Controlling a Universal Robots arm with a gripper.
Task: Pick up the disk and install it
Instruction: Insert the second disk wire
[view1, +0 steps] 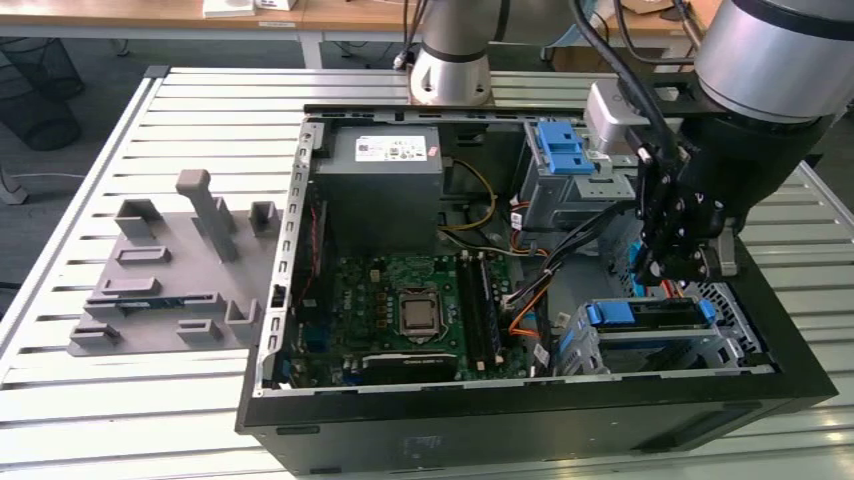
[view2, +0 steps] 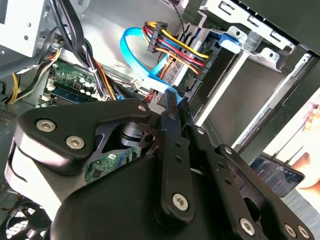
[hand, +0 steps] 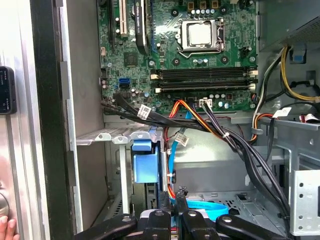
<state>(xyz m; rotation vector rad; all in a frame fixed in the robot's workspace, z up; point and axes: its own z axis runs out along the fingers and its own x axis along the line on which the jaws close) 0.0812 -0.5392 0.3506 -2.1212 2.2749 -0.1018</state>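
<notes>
The disk (view1: 647, 314) sits in the metal drive cage at the exterior view's lower right corner of the open computer case, with its blue carrier frame showing. In the wrist views the carrier (hand: 147, 167) (view2: 229, 39) lies in the cage, and a blue data cable and a multicoloured power cable run to the drive's end. My gripper (view1: 674, 285) hangs just above the cage. Its fingertips (view2: 177, 102) (hand: 173, 196) are nearly closed, most likely on one of the cables beside the disk.
A grey power-supply box (view1: 387, 170) and the green motherboard (view1: 414, 300) fill the case's left half. A bare blue latch (view1: 561, 148) tops the upper bay. A grey slotted fixture (view1: 174, 270) stands on the slatted table. A person's hand (hand: 5, 227) rests outside the case wall.
</notes>
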